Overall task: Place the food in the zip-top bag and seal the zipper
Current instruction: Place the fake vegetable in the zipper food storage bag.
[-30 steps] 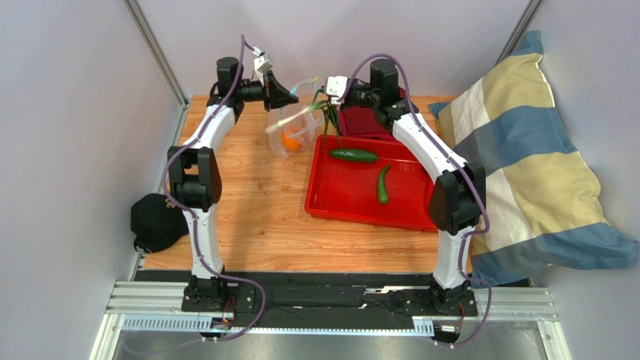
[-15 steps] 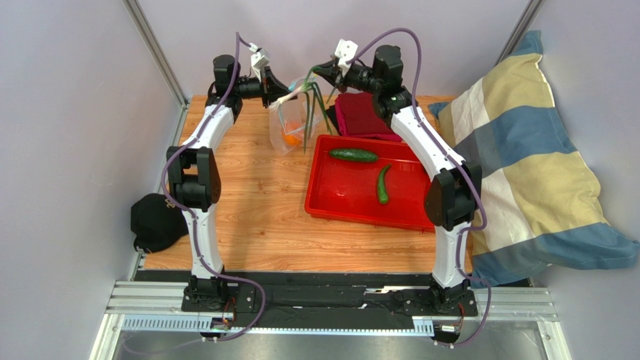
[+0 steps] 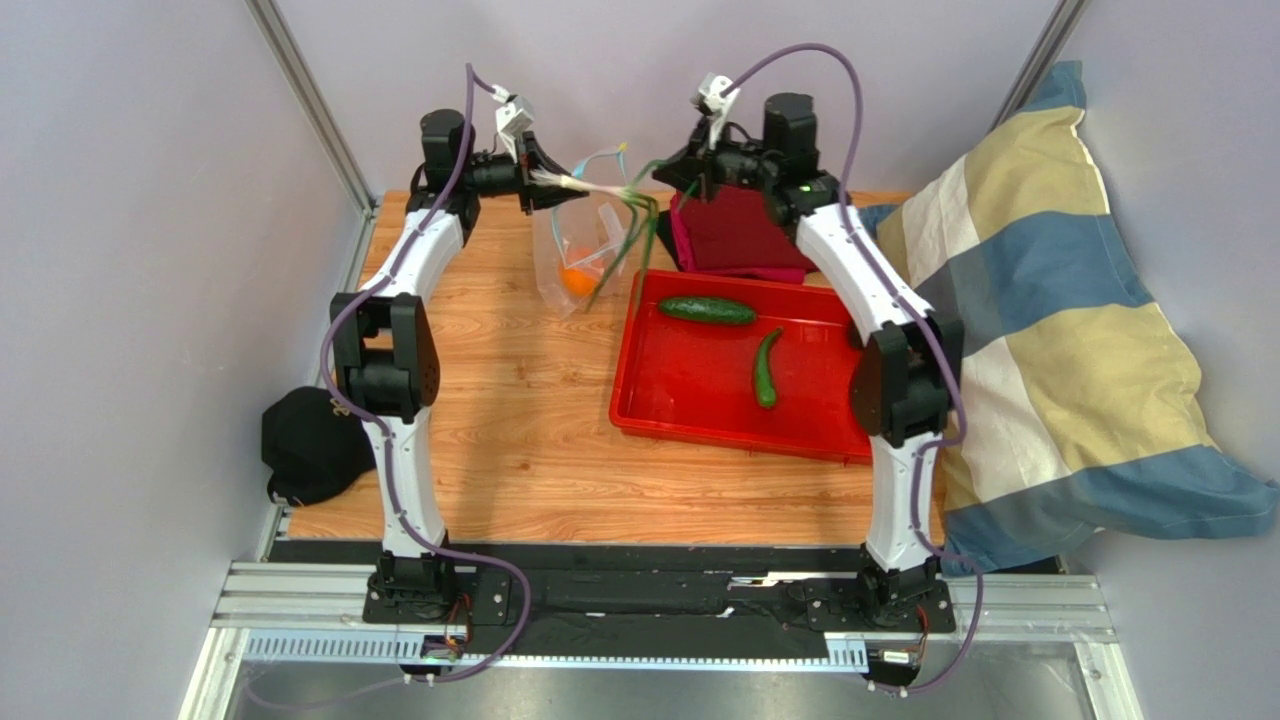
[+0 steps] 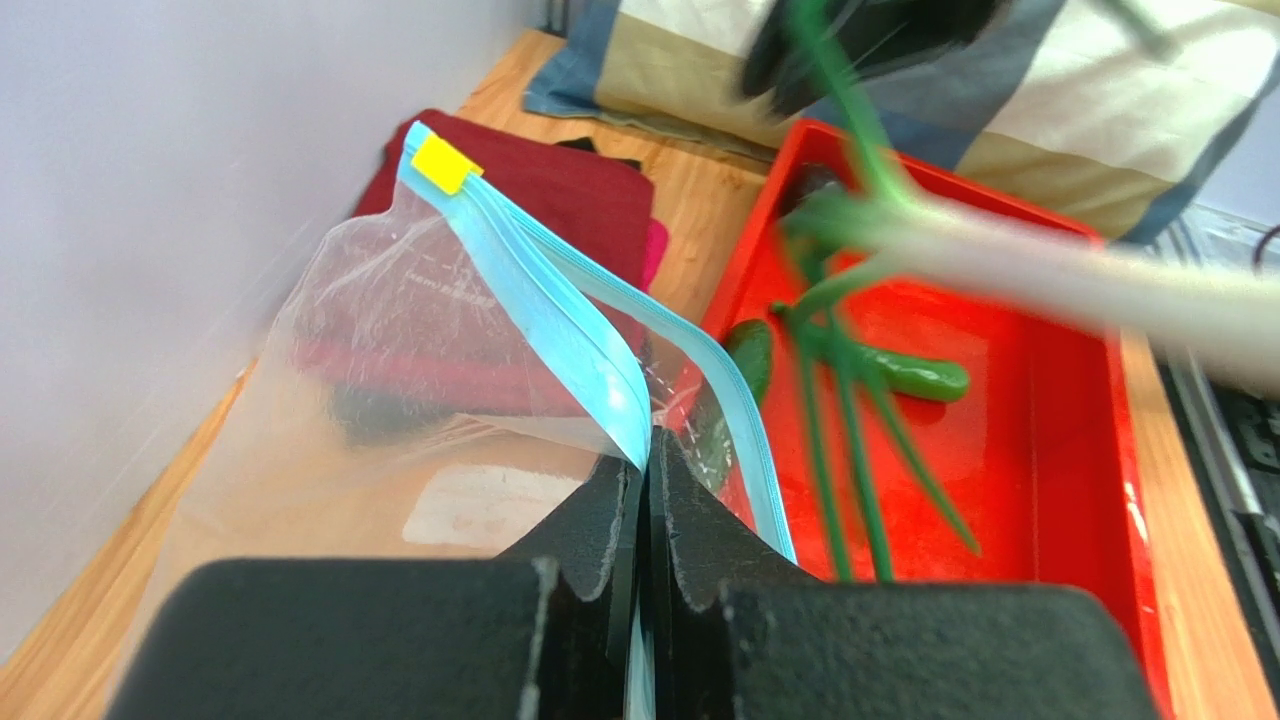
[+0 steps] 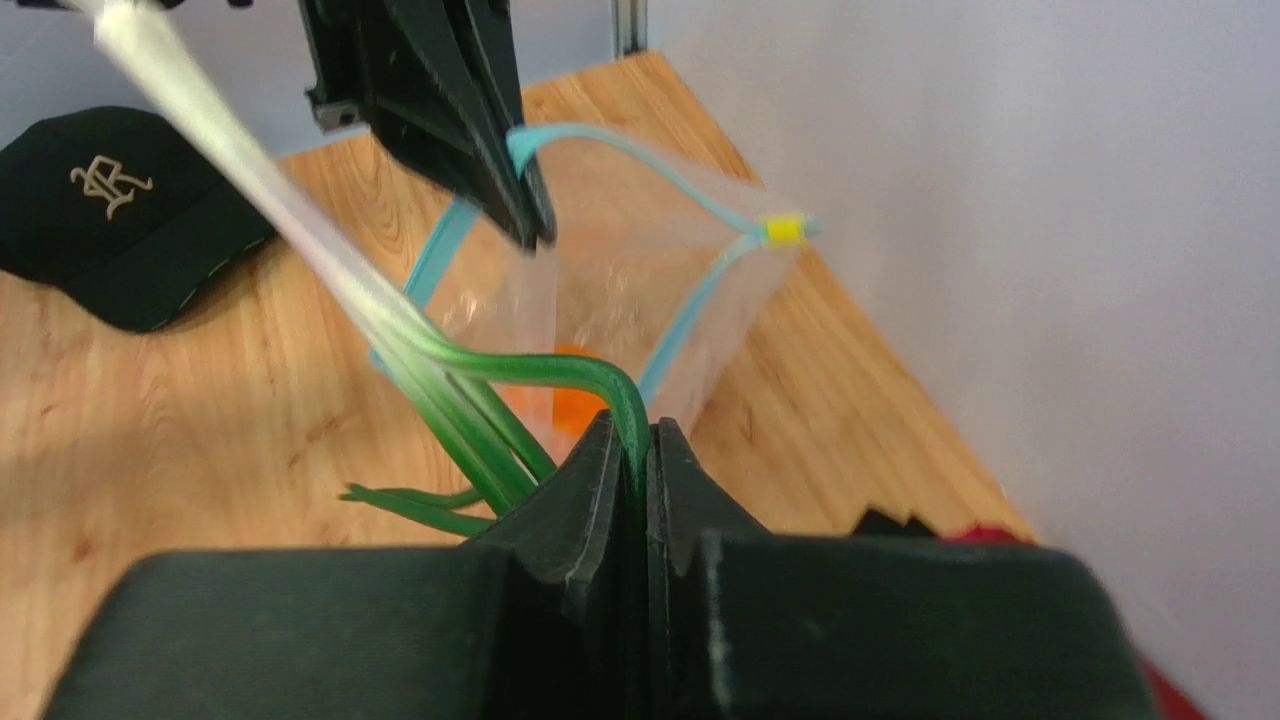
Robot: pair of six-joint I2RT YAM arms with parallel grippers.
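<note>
My right fingers have raised the green onion since a second ago, pinching one leaf. My left fingers clamp the zipper of the zip-top bag, which hangs beneath them. The thin leaf may slip, dropping the green onion outside the mouth.

The right pincer is pressed together on a bent green leaf of the onion. The onion's pale, blurred stalk runs up and to the left, away from the pincer. Just beyond the fingertips is the bag, mouth spread, its blue zipper ending in a yellow slider. The orange shows inside the bag, close behind the tips. Above and to the left, the left pincer pinches the bag's rim. Far left, a black cap lies on the table.
</note>
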